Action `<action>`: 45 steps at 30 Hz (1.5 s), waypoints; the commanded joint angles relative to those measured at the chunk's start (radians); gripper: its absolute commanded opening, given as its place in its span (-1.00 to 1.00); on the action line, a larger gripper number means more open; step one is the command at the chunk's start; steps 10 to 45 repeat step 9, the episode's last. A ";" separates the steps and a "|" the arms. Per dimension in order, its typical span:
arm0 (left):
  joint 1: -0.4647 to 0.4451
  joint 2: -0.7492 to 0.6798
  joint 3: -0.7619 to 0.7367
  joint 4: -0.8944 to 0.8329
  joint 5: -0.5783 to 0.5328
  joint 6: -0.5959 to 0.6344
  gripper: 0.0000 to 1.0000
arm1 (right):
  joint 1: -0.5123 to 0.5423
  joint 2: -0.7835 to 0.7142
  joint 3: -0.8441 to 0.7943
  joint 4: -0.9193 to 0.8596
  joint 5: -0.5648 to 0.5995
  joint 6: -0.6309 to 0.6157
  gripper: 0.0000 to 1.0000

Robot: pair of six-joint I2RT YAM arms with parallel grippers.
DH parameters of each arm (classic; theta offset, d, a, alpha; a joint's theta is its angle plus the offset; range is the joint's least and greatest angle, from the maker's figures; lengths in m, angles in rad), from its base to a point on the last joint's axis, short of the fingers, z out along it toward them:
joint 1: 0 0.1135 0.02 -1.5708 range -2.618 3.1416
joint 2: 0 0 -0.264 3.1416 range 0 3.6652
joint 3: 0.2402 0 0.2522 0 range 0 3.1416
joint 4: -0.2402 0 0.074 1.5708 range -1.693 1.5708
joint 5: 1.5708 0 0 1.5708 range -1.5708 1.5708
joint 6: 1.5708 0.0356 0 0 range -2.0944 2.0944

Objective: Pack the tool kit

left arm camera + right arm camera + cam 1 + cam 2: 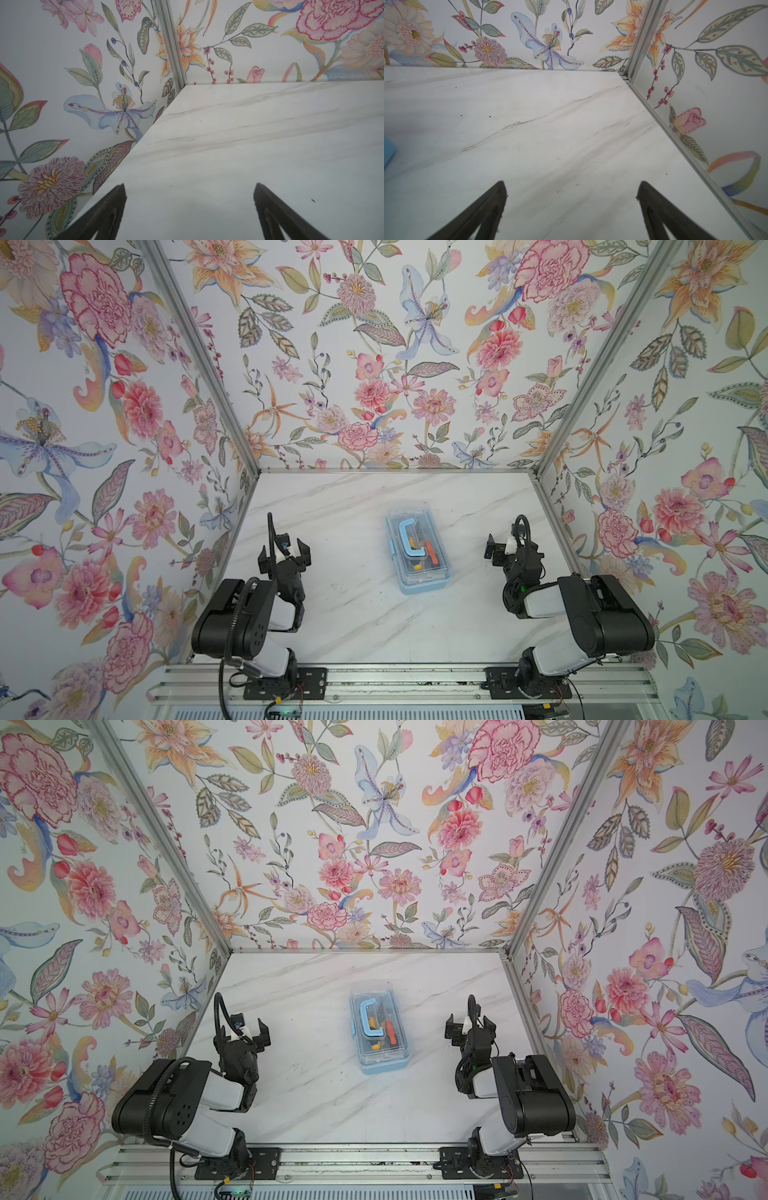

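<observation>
Toolbox [428,585] sat shut, central on the surface [353,614], tools [432,558] visible under its clear lid [437,569], while left claw [285,551] and right claw [470,1028] hung wide and empty well aside, probably because packing looked finished.

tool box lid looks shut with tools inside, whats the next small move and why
Probably none beyond resting both arms. The tool box sits closed on the table, orange and yellow tools showing through its clear lid, none loose outside. The left gripper and right gripper are open, empty, apart from it. Whether it is latched I cannot tell.
</observation>
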 commanded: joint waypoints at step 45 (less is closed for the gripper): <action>-0.009 0.035 0.043 0.110 0.023 0.039 0.98 | -0.032 -0.007 0.020 -0.013 -0.063 -0.003 0.98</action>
